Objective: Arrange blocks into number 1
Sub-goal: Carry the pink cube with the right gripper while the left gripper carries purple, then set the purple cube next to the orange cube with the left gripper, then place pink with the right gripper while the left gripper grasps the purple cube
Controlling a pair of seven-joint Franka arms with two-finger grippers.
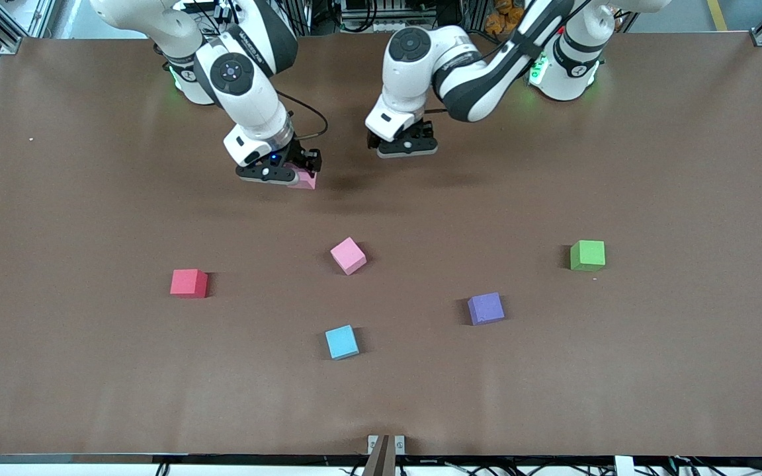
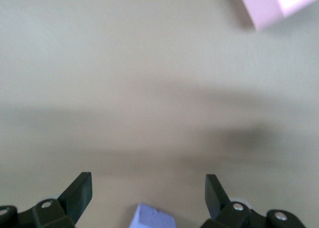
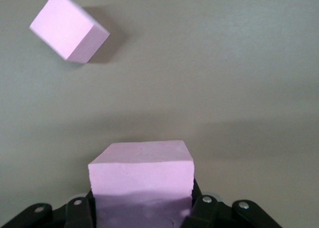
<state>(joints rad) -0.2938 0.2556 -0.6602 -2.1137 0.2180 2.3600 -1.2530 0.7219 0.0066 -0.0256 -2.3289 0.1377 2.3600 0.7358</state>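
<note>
Gripping matte pink foam cube (image 3: pixel 141 173): right jaws (image 3: pixel 142 208)

Brown table (image 1: pixel 652 370) with five loose cubes (image 1: pixel 348 256).

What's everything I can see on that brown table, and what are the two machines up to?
Pink blocks: two; one loose mid-table, one gripped by the right gripper.
Purple block: one, nearer the front camera than the loose pink block, toward the left arm's end; another purple block shows in the left wrist view.
Red cube: one, toward the right arm's end.
Light blue cube: one, nearest the front camera.
Green cube: one, toward the left arm's end.
Table: brown.
Right gripper: jaws shut on a pink block.
Left gripper: jaws open, above the table.
</note>
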